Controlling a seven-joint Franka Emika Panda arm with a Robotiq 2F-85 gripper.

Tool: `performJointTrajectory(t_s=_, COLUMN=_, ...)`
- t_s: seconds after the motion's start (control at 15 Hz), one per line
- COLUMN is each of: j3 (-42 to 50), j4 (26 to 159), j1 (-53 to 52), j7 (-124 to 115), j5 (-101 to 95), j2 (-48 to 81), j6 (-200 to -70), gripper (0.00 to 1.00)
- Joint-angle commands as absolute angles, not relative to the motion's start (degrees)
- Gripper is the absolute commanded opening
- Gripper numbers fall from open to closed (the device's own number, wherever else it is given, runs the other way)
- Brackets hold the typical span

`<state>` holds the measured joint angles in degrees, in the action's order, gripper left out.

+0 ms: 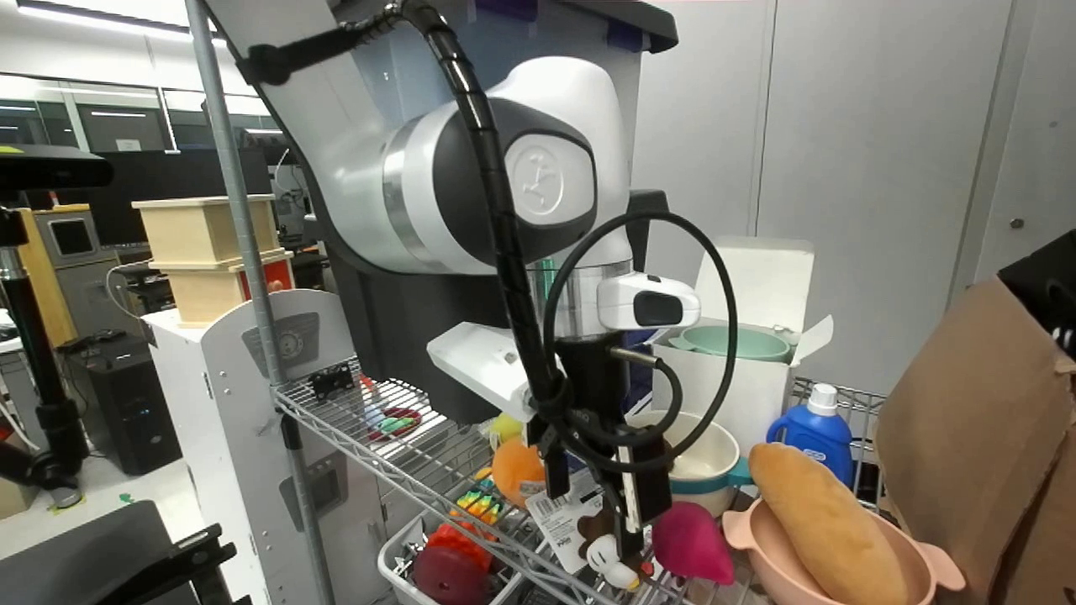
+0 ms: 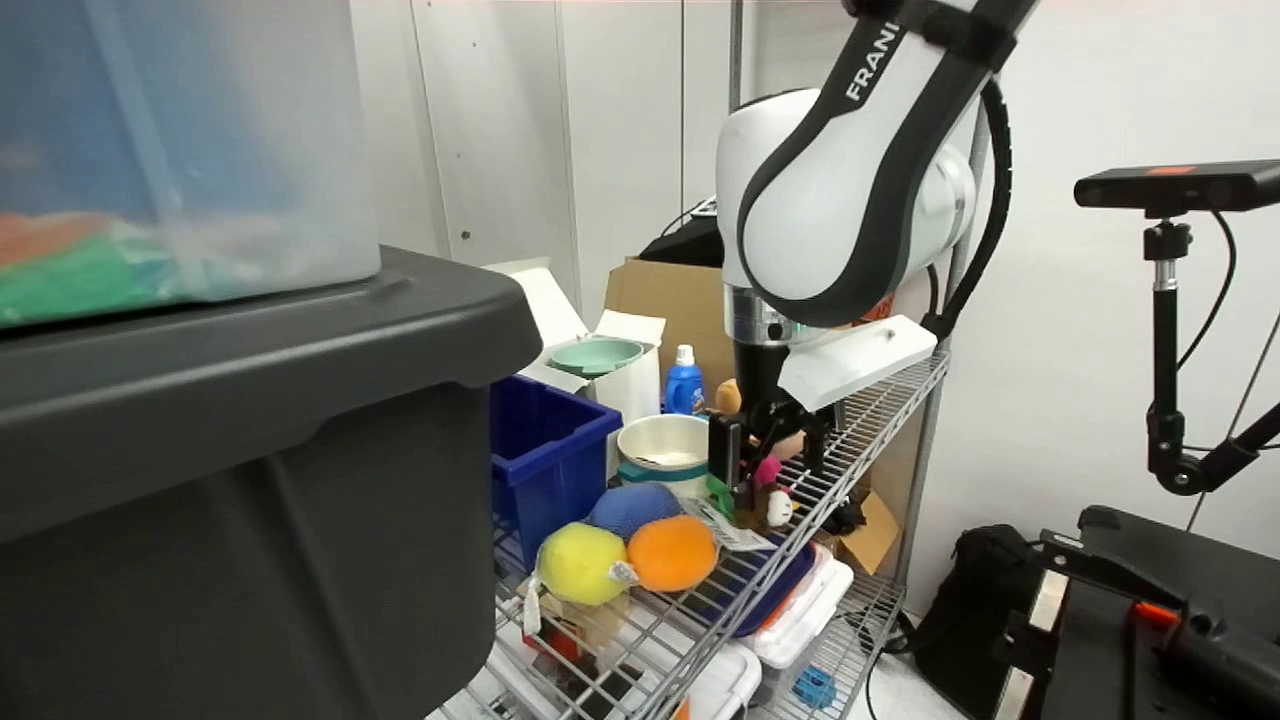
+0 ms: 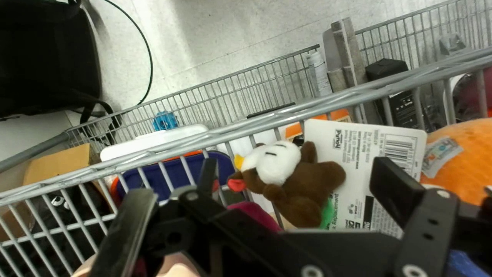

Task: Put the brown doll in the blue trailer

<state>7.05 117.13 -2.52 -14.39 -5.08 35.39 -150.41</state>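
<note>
On the wire shelf (image 2: 880, 420), close by its front rail (image 3: 307, 109), your brown plush doll (image 3: 303, 184) lies partly over a printed card (image 3: 369, 142) (whether its white head touches the rail, you can't tell). Your gripper (image 3: 288, 173) is poised over it, jaws standing wide apart, and as far as the views show it has hold of nothing.

So, as I judge it, you have the approach nearly made and the rest ahead: close on the doll, lift, carry, and let go inside the dark blue trailer (image 2: 560, 490).

Mind the pointed magenta toy (image 1: 693, 542) just beside the doll; it probably leaves you little space on that side. Past the rail the shelf ends and the floor (image 3: 230, 30) shows, so a nudge outward could cost you the doll. Your way across likely passes the white-and-teal pot (image 2: 650, 470), the blue ball (image 2: 635, 507) and the orange ball (image 2: 672, 553); lift above them and the trailer's wall first. Its top is uncovered, but the dark grey tote (image 2: 300, 500) hides one end in an exterior view, so favour the end near the pot. Watch the hanging cable loop (image 1: 730, 328), too.
</note>
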Motion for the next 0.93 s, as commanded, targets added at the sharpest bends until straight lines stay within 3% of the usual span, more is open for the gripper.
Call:
performJointTrajectory(t_s=0.0, j3=8.46, j4=113.1, j1=-3.1, j7=-14.23, j5=-5.73, j2=38.39, j6=-150.71, gripper=1.0)
performJointTrajectory(t_s=0.87, j3=8.61, j4=110.09, j1=-3.3, j7=-13.54, j5=-5.14, j2=41.27, j6=-149.36, gripper=1.0)
